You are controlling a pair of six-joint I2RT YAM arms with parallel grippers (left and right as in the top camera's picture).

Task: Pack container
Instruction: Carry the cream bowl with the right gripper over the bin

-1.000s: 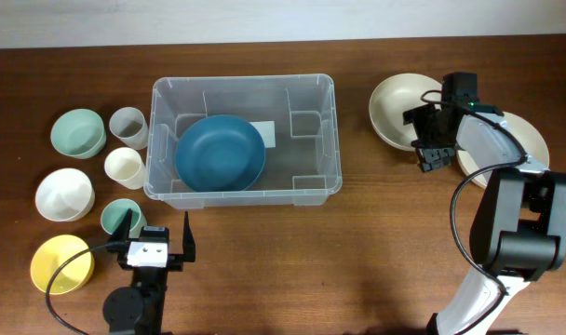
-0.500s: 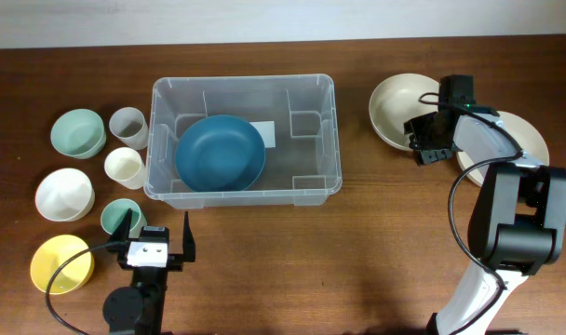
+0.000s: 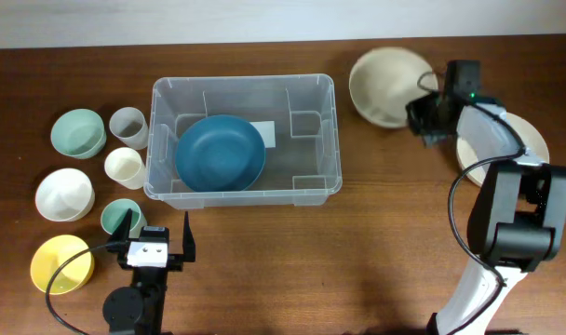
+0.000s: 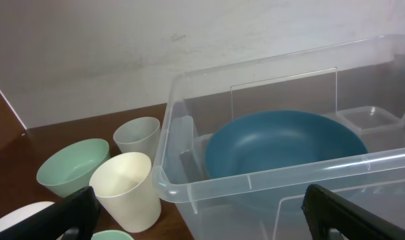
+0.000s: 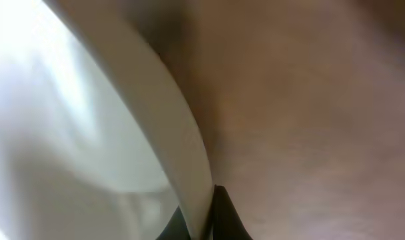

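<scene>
Your right hand [image 3: 430, 113] is clamped on the rim of the cream bowl [image 3: 384, 86], just right of the container [image 3: 331, 112]. The container sits mid-counter [image 3: 264, 270], with a blue bowl [image 3: 220, 152] inside. Your left hand [image 3: 155, 231] rests with its fingers apart.

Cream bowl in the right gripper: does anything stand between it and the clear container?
Nothing visible does. Only bare table lies between the cream bowl, held at its rim by the right gripper, and the container. Inside, a blue bowl fills the left and middle; the right end looks free.
</scene>
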